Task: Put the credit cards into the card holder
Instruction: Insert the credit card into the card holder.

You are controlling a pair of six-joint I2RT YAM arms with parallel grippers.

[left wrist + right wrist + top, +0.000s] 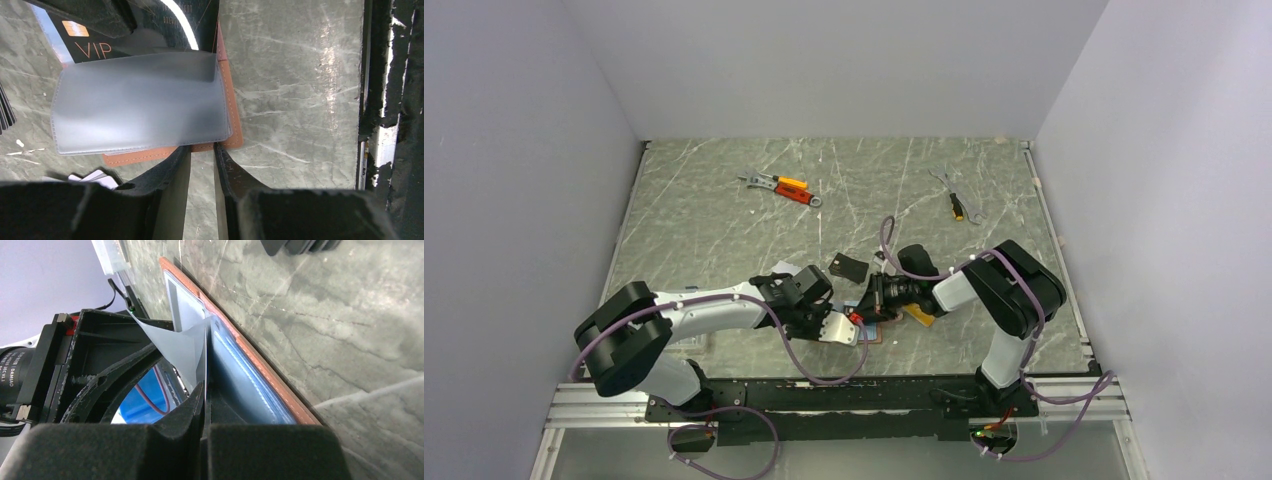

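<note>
Although the right wrist view showed the right gripper point(205, 392) clamped on the card holder's point(260, 370) clear sleeve point(185, 347), the left wrist view showed a black card point(95, 47) beyond that holder, which lay on the table point(290, 100); the left gripper point(202, 152) sat narrowly parted at its edge, grip uncertain.

We take this for a robotics lab's test cell (nothing here looks like a home or a shop). A left arm point(704, 312) and a right arm point(1009, 290) are bolted side by side onto an aluminium rail point(594, 410) at the near edge of a scuffed, marble-patterned counter point(714, 230). Plain pale walls point(844, 60) box it in on three sides. Purple cables point(821, 377) loop loosely along the arms. At the far end we see small hand tools lying about: orange-handled tools point(786, 188) and a yellow-handled tool point(959, 207).
</note>
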